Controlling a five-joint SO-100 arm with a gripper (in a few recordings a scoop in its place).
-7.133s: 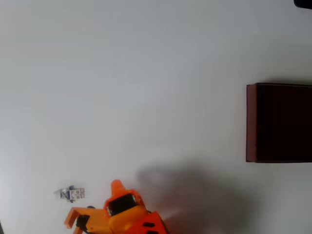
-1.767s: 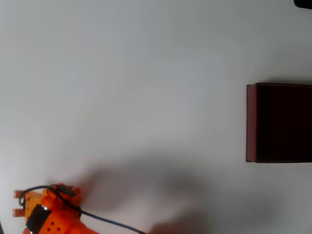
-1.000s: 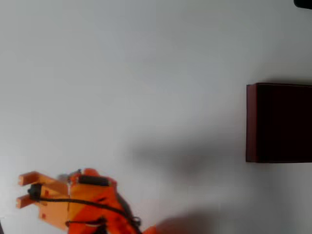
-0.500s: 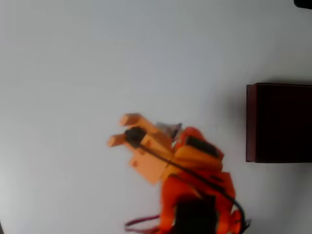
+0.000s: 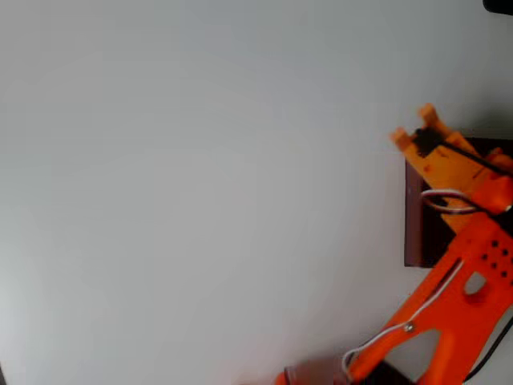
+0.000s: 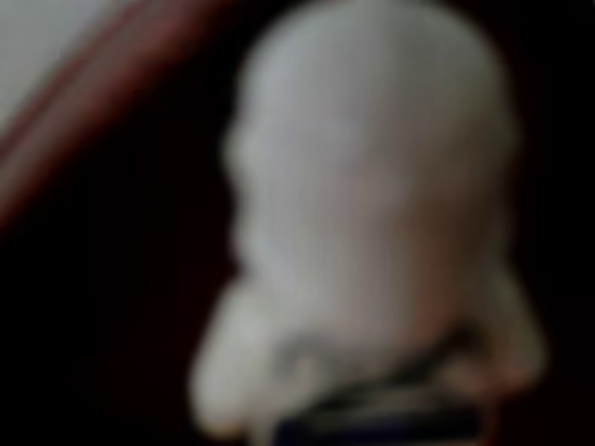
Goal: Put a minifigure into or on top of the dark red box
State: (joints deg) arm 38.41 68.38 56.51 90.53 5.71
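The minifigure [image 6: 372,214] looms close and blurred in the wrist view, white with a dark band low down. It hangs in front of the near-black inside of the dark red box [image 6: 84,121], whose red wall crosses the upper left corner. In the overhead view my orange gripper [image 5: 469,164] sits over the left part of the dark red box [image 5: 414,216] at the right edge. The gripper is shut on the minifigure, and the arm hides the figure from above.
A plain white table [image 5: 200,200] stretches left of the box. My orange arm [image 5: 449,321] rises from the bottom right with a white cable along it. A dark object [image 5: 498,5] sits at the top right corner.
The gripper closed on the minifigure at the lower left, lifted it, and swept right across the table. It now stands over the box.
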